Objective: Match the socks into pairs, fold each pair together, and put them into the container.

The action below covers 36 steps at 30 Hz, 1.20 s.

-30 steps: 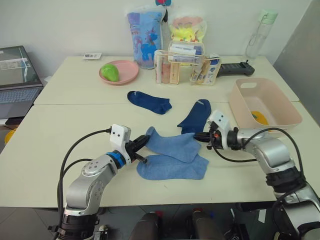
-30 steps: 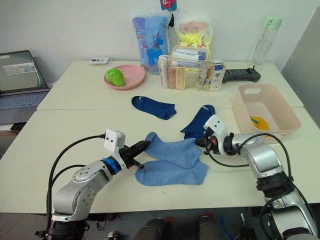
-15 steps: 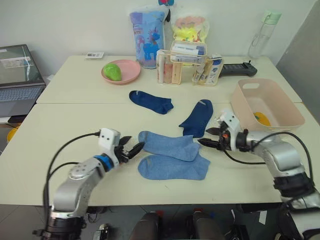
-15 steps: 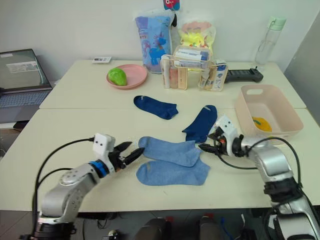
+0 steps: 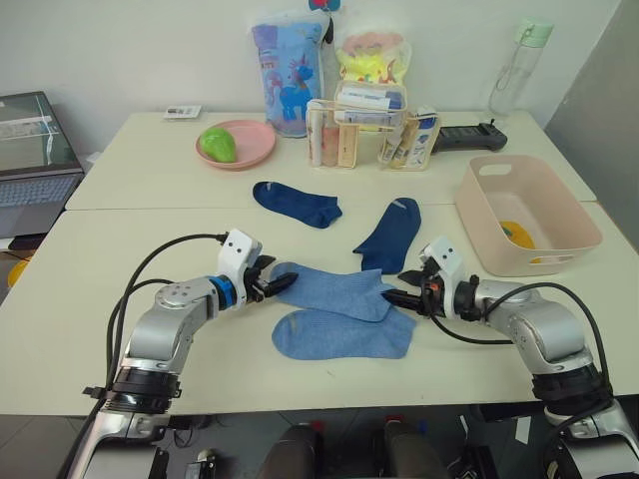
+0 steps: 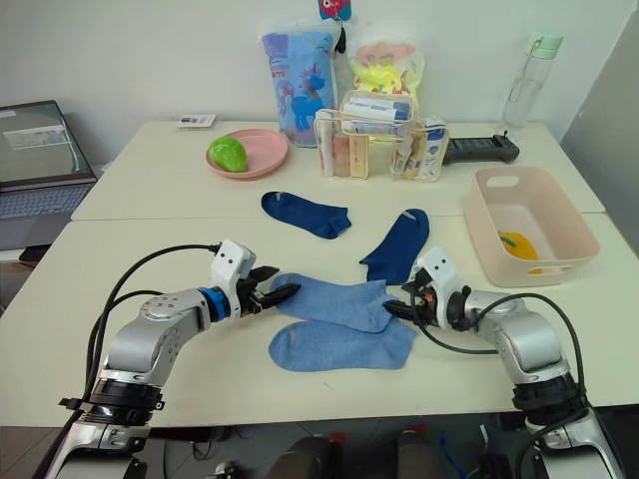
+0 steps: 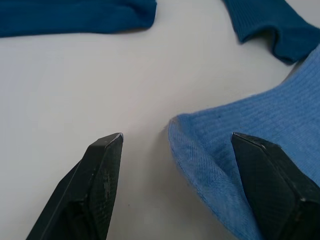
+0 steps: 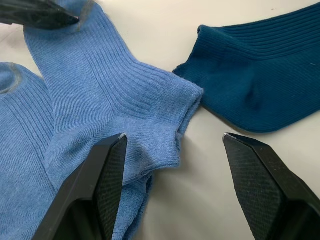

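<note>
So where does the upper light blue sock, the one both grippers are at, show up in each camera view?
Left eye: upper light blue sock, centre, between both grippers.
Right eye: centre, lying over the lower light blue sock.
Left wrist: its toe end between the open fingers.
Right wrist: its cuff end between the open fingers.
Shared landmark: the navy sock just past the cuff.

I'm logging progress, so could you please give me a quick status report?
Left gripper and right gripper open at opposite ends of upper light blue sock. Navy socks unpaired. Container holds something yellow. Nothing obstructing.
</note>
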Motion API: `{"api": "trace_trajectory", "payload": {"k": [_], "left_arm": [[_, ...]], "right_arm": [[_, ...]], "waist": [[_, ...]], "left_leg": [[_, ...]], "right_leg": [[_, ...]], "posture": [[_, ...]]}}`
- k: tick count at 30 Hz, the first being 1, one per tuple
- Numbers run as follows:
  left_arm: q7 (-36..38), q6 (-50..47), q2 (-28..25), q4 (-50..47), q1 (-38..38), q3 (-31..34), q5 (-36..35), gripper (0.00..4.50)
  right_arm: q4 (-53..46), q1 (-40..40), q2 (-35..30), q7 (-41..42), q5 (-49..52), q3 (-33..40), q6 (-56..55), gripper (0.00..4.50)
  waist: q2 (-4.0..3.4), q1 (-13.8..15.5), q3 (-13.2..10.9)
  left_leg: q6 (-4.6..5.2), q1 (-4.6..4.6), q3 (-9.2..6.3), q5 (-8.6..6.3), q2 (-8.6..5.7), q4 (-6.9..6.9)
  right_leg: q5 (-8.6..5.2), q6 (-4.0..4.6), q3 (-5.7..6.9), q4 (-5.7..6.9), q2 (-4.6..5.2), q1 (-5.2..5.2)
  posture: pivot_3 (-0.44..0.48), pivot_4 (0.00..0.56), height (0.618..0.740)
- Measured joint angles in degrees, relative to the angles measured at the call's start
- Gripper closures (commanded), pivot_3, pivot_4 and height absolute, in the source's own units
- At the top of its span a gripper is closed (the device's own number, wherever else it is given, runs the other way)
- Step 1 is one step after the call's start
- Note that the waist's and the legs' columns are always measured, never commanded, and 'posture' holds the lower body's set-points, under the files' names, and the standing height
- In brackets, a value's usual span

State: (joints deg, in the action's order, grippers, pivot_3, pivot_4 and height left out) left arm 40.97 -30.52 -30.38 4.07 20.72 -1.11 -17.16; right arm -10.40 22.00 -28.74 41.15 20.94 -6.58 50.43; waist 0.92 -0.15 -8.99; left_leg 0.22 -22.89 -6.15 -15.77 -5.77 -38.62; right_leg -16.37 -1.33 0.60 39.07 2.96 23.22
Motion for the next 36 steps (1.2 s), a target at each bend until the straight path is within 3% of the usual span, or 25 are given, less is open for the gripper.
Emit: {"api": "trace_trajectory", "payload": {"k": [7,9,18,25,33,36], "left_arm": [[0.88,0.01,-0.01,0.0,-0.37,0.47,0.25,4.05],[0.88,0.0,-0.01,-0.09,-0.56,0.75,0.24,4.49],[0.89,-0.57,-0.6,-4.69,-3.34,3.33,-1.94,4.49],[0.19,-6.66,-0.28,-23.11,-12.97,9.34,-12.57,4.49],[-7.94,-10.41,5.31,-36.12,-24.45,9.94,-17.83,4.49],[-10.52,-9.29,8.22,-37.76,-29.2,6.49,-16.56,4.49]], "right_arm": [[-0.58,-0.68,-0.03,0.25,0.61,-0.41,0.27,4.5],[-0.58,-0.62,-0.04,0.32,0.61,-0.4,0.11,4.5],[-0.43,0.7,-1.26,1.49,1.69,0.87,0.59,4.5],[-8.12,0.85,-8.05,4.13,9.75,6.56,8.8,4.5],[-12.34,-3.55,-13.38,5.36,14.21,7.02,12.4,4.5],[-12.4,-5.08,-14.37,5.71,14.1,6.61,11.81,4.5]], "waist": [[0.0,0.01,0.0],[0.0,0.01,0.0],[0.0,0.01,0.0],[-0.01,0.05,0.0],[0.0,0.21,0.0],[0.0,0.36,-0.01]], "left_leg": [[0.0,0.0,0.0,0.0,0.0,0.0],[0.0,0.0,0.0,0.0,0.0,0.0],[0.0,-0.01,0.0,0.0,0.0,0.0],[0.01,0.0,0.0,-0.01,0.03,0.05],[0.04,0.0,0.05,-0.02,0.03,0.05],[0.04,0.01,0.06,-0.02,0.03,0.05]], "right_leg": [[0.0,0.0,0.0,0.0,0.0,0.0],[0.0,0.0,0.0,0.0,0.0,0.0],[0.0,0.0,0.0,-0.01,0.0,0.0],[0.0,0.0,-0.01,-0.05,0.01,-0.03],[0.0,0.0,-0.02,-0.07,0.01,-0.05],[0.0,0.0,-0.02,-0.06,0.01,-0.08]], "posture": [[0.0,0.15,0.74],[0.0,0.15,0.74],[0.0,0.15,0.74],[0.0,0.15,0.74],[0.0,0.15,0.74],[0.0,0.15,0.74]]}}
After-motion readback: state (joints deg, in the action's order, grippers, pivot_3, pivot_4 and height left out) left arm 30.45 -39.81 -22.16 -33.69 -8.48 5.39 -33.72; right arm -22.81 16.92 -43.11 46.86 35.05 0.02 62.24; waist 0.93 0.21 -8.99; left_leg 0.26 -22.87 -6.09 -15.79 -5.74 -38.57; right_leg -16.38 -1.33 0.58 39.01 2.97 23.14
